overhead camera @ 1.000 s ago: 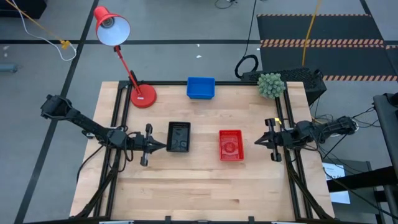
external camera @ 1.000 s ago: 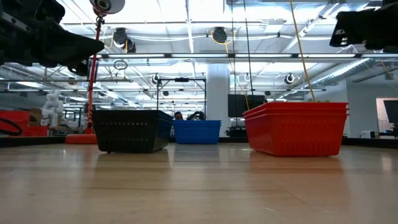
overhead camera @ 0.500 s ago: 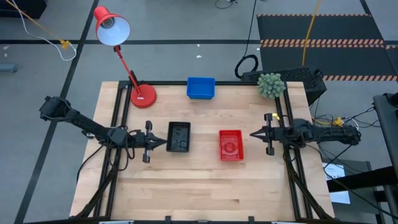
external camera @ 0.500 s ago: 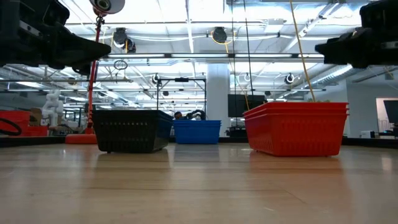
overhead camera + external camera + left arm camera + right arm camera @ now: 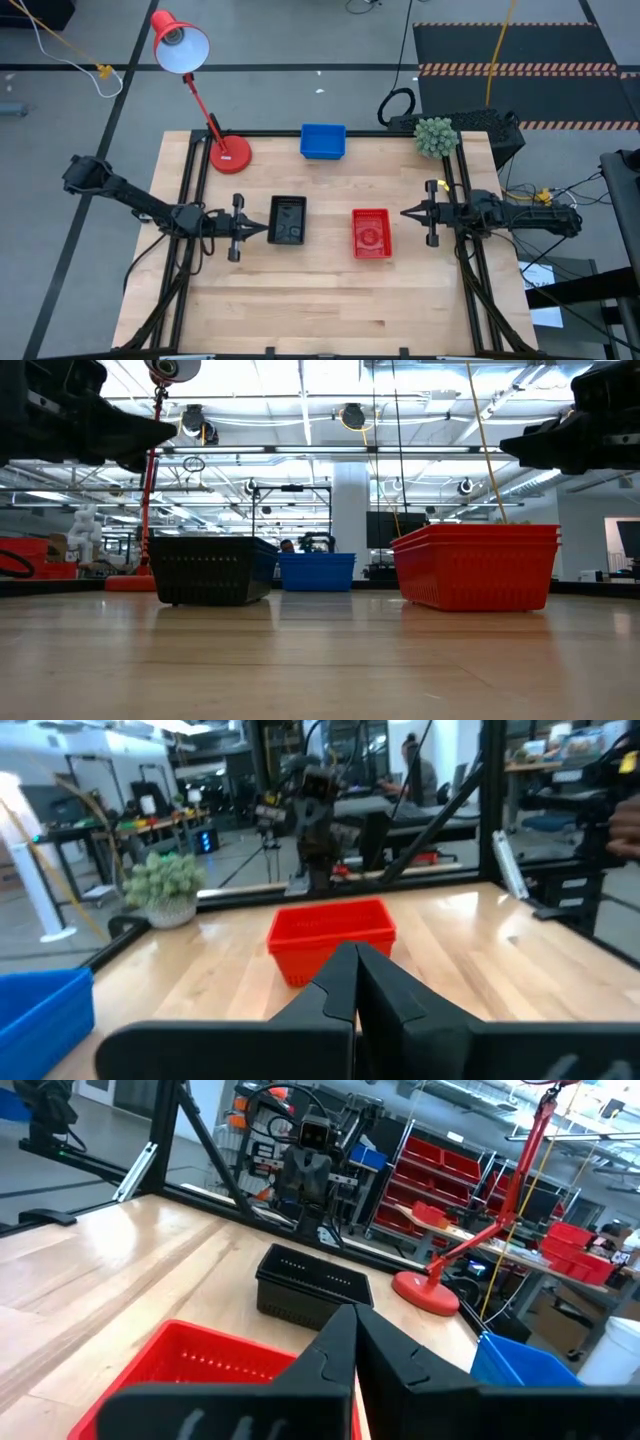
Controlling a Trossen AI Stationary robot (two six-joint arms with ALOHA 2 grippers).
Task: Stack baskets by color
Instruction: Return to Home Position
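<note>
Centrally, black baskets (image 5: pixel 288 220), red baskets (image 5: pixel 371 233)

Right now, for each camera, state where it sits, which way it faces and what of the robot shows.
High: above the table, looking straight down; left pincer and right pincer point inward.
Low: table-top level, looking across; pincers in upper corners.
Left wrist: on left arm, facing red baskets; own shut pincer shows.
Right wrist: on right arm, facing black baskets; own shut pincer shows.
Shared: high and low both show red, black and blue baskets.
</note>
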